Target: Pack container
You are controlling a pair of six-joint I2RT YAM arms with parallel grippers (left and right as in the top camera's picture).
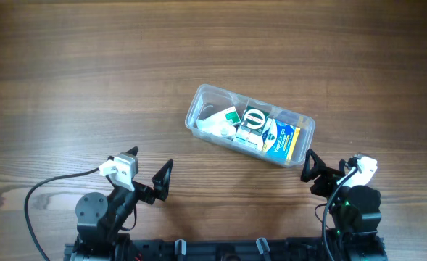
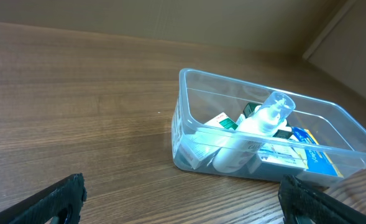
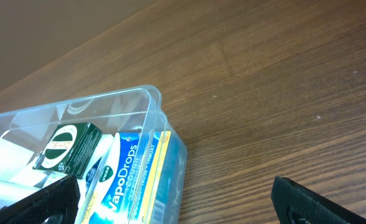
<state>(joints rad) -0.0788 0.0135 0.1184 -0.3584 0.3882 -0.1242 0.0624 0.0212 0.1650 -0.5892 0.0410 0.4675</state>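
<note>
Two grippers: both hang well up at the near edge of the table (image 1: 90, 72), close to the base, and neither is touching anything.
Left gripper (image 2: 181, 186): jaws spread wide, nothing between them but bare wood.
Right gripper (image 3: 173, 186): same deal, jaws wide apart and empty.
Container (image 1: 193, 114): the clear tub is upright on the wood, ahead of both arms and right of centre. No lid in view.
What's in it: a white spray bottle (image 2: 251, 130) leaning tilted at the left end, a dark green box (image 1: 255, 119) in the middle, and a blue and yellow VapoDrops box (image 1: 284, 138) at the right end. Pretty full tbh.
Long axis: diagonal in the overhead view, from far-left end to near-right end, so it's skewed to both wrists and square to neither.
Nearer arm: the right one, easily. The tub's near-right corner is just beside its fingertips, ahead and to its left. From the left gripper the tub is well apart, ahead and to the right.
Loose items: none show on the wood in any view.
Progress guess: looks basically packed, since everything visible is already inside.
Next move guess: if anything's left, it's probably a nudge or tidy-up of the tub. The right arm has the short reach, coming in at the near-right short end. The left would have to travel across to the long side.
</note>
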